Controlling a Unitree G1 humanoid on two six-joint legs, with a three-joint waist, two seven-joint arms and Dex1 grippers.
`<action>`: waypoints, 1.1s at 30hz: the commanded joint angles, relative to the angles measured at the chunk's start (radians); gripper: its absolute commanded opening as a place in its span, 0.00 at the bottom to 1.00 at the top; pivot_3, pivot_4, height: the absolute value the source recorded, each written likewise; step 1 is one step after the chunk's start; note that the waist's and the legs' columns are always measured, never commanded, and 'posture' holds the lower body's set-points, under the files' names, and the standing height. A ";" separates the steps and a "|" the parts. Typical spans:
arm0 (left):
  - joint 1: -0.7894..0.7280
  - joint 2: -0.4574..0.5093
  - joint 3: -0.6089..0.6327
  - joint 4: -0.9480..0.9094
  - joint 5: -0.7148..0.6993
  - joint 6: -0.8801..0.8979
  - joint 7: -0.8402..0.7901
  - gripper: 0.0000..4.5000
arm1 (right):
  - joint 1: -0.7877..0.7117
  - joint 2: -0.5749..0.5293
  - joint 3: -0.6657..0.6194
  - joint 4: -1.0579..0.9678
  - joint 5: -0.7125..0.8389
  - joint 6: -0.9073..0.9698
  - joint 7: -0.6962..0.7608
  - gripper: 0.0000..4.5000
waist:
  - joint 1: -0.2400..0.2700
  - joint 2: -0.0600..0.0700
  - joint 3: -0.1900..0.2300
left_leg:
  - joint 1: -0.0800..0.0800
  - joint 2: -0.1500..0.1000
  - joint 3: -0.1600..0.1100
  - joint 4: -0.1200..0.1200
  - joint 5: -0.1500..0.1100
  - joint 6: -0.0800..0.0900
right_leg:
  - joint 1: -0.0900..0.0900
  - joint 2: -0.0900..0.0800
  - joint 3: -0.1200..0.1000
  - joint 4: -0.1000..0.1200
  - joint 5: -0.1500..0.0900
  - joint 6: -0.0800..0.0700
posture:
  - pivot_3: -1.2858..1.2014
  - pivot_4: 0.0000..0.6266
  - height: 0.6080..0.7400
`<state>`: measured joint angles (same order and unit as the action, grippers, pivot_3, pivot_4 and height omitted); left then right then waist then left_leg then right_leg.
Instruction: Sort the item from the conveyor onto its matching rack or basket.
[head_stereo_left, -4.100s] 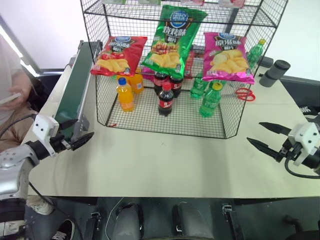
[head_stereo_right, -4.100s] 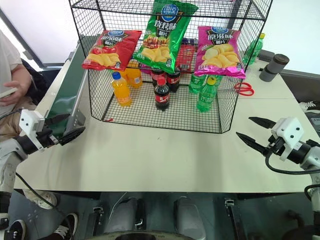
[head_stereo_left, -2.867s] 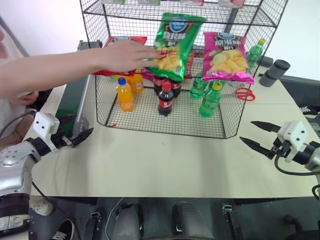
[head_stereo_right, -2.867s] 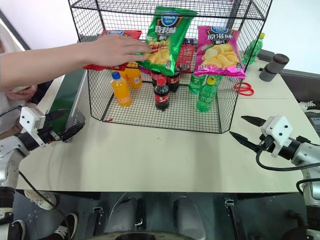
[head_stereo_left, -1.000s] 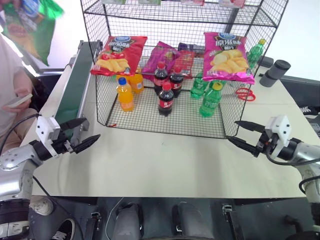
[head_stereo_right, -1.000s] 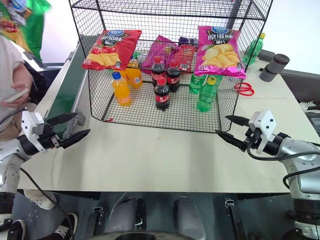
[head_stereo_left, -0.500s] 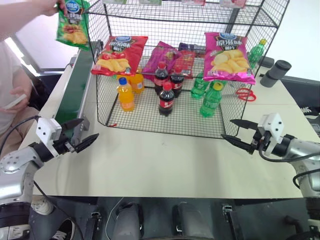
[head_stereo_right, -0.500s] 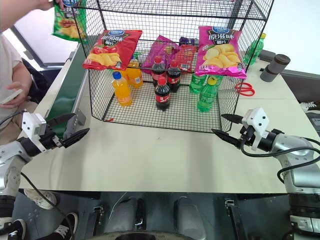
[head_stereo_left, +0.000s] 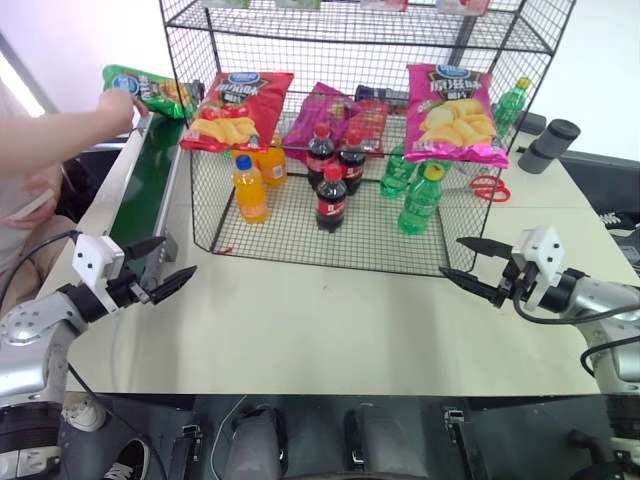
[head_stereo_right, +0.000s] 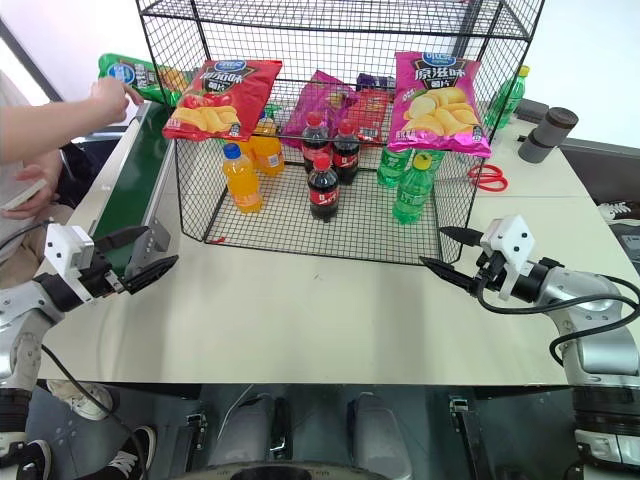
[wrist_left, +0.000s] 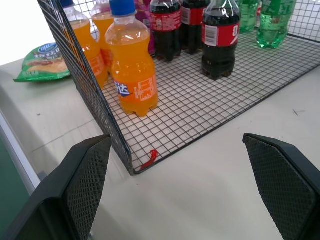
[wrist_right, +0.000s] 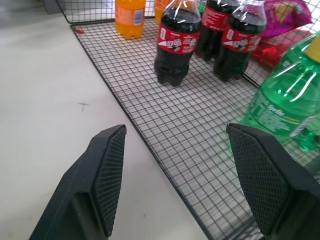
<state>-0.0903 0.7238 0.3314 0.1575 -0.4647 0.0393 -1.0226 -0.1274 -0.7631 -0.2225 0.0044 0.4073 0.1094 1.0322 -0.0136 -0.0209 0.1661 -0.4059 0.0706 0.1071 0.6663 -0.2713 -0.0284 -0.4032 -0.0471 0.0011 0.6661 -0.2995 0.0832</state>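
At the far end of the conveyor (head_stereo_left: 150, 190), a person's hand (head_stereo_left: 112, 105) reaches in from the robot's left and grips the green chip bag (head_stereo_left: 148, 90) by its edge, holding it flat over the belt beside the rack's corner. The bag is shiny green with a blue-white oval logo and yellow chips pictured (its barcode patch is not visible from here).

The left gripper (head_stereo_left: 160, 267) hovers level well above the desk (head_stereo_left: 320, 320) at the near end of the conveyor, jaws spread wide and empty, pointing forward and to the right toward the rack. The right gripper (head_stereo_left: 468, 265) hangs near the rack's front right corner, pointing forward and to the left, its jaws parted with nothing between them.

The black wire-mesh rack (head_stereo_left: 360, 150) stands on the desk. A red chip bag (head_stereo_left: 235, 108) and a pink chip bag (head_stereo_left: 455, 112) hang on its front. Inside stand orange soda bottles (wrist_left: 131, 62), cola bottles (head_stereo_left: 331, 200) and green soda bottles (head_stereo_left: 420, 198), with more snack packets (head_stereo_left: 335, 112) lying behind them. Red scissors (head_stereo_left: 487, 187) lie on the desk to the right of the rack.
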 joint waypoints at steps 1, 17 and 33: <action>0.008 0.015 0.024 -0.016 0.026 -0.021 0.030 1.00 | -0.022 0.003 -0.009 -0.031 0.013 0.003 -0.008 0.74 | 0.000 0.000 0.000 | 0.000 0.000 0.000 0.000 0.000 0.000 | 0.000 0.000 0.000 0.000 0.000 0.000 | 0.52 0.24 1.00; 0.032 0.017 0.017 -0.018 0.056 -0.052 0.025 1.00 | -0.040 0.009 0.016 -0.016 0.003 -0.012 -0.002 0.74 | 0.000 0.000 0.000 | 0.000 0.000 0.000 0.000 0.000 0.000 | 0.000 0.000 0.000 0.000 0.000 0.000 | 0.52 0.24 1.00; 0.053 0.016 0.048 -0.010 0.072 -0.084 0.053 1.00 | -0.074 0.022 0.042 -0.008 0.005 -0.011 0.004 0.74 | 0.000 0.000 0.000 | 0.000 0.000 0.000 0.000 0.000 0.000 | 0.000 0.000 0.000 0.000 0.000 0.000 | 0.52 0.24 1.00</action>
<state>-0.0408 0.7268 0.3415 0.1585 -0.3938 -0.0193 -0.9795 -0.1807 -0.7441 -0.1673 0.0049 0.4054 0.1112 1.0360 -0.0133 -0.0209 0.1661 -0.4060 0.0706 0.1069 0.6662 -0.2714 -0.0284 -0.4035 -0.0474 0.0011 0.6660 -0.2995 0.0831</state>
